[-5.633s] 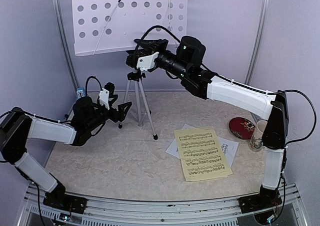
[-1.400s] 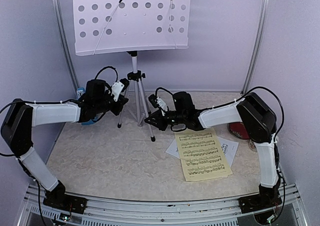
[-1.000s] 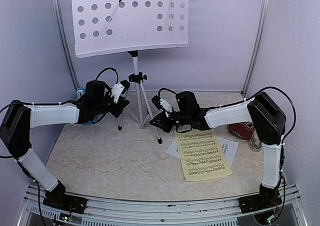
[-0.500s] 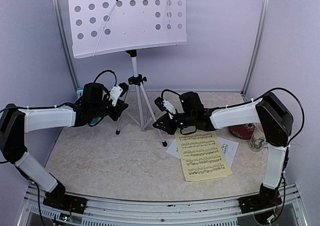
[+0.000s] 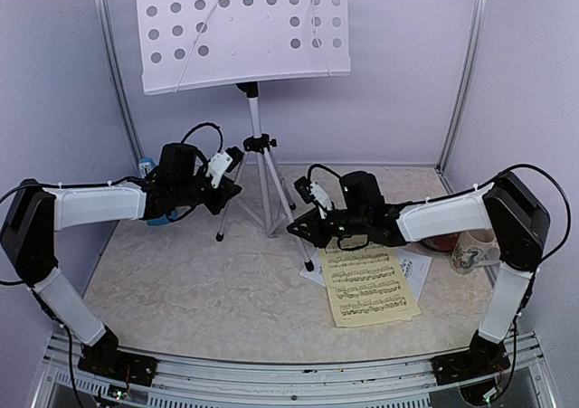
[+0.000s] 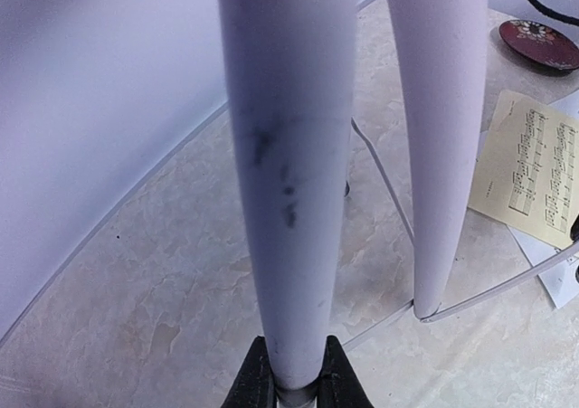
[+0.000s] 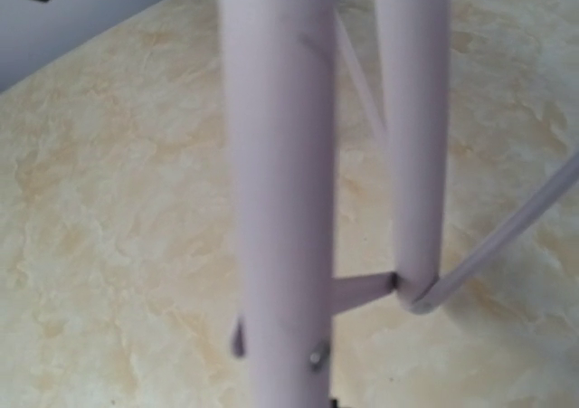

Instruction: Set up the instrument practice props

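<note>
Stand placement is the step we're on. We have both hands on the music stand. Our left gripper is clamped on the tripod leg on its side, and the left wrist view shows the black fingertips pinching the pale tube with no gap. Our right gripper sits on the opposite leg. In its wrist view the tube runs straight down into the jaws, with the pads barely in frame, so we read it as closed on that leg too. Neither hand carries anything else.

The stand is upright between the two hands, with the white perforated desk well above both. We can't tell whether all three feet are flat on the table.

By our read, the other props are not yet set up. The yellow sheet lies flat just to the near side of the right gripper, overlapping the white sheet. The blue cup is behind the left forearm, mostly hidden. Out by the right elbow is the mug, which isn't ours.

Next move, as we see it: confirm the feet are seated, then open one hand at a time. That desk looks top-heavy, and a snagged leg could tip it. After that, the right hand is closest to the sheets, and flat paper will likely need an edge pick.
</note>
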{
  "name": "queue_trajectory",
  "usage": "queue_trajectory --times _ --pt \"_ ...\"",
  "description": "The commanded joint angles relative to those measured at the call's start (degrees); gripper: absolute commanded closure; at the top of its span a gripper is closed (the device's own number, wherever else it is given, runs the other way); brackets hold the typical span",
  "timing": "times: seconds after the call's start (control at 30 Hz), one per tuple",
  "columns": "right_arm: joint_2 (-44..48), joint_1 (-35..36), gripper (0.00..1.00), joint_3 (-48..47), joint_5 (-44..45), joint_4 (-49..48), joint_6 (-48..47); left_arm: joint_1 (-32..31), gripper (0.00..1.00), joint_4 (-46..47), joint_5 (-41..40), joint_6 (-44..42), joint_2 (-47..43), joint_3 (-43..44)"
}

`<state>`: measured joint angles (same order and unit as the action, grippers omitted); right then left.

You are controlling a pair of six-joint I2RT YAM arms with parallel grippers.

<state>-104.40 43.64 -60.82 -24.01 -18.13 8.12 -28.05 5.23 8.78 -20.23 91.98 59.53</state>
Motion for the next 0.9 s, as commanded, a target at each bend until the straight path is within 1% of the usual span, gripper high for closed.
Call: queue_trajectory --times 0.0,0.17,0.33,0.43,0.6,0.73,0.87 --pt "-1.3 1.2 1.00 2.6 0.0 3.0 4.6 4.6 1.00 -3.1 -12.2 -2.3 4.5 3.1" --pt "-6.9 4.2 1.00 -1.0 1.5 0.3 5.3 4.1 1.00 0.9 -10.5 -2.5 5.8 3.9" --pt "-10.4 5.0 1.00 -4.7 3.7 -0.4 5.6 1.4 1.00 2.9 -10.6 -4.5 10.4 7.3" --pt "-12.0 4.8 1.00 -8.3 4.8 0.9 4.7 1.3 1.00 3.1 -10.1 -5.2 13.1 9.8" --pt "-16.4 5.3 1.00 -15.2 2.7 1.6 5.5 2.9 1.00 1.2 -8.4 -6.9 14.2 12.7" --pt "-18.2 5.6 1.00 -16.3 1.9 0.2 6.9 3.6 1.00 1.4 -6.0 -8.6 13.3 11.3" --pt "-18.9 5.7 1.00 -16.1 0.4 -1.3 7.6 3.2 0.94 5.4 -3.2 -9.2 12.8 7.9"
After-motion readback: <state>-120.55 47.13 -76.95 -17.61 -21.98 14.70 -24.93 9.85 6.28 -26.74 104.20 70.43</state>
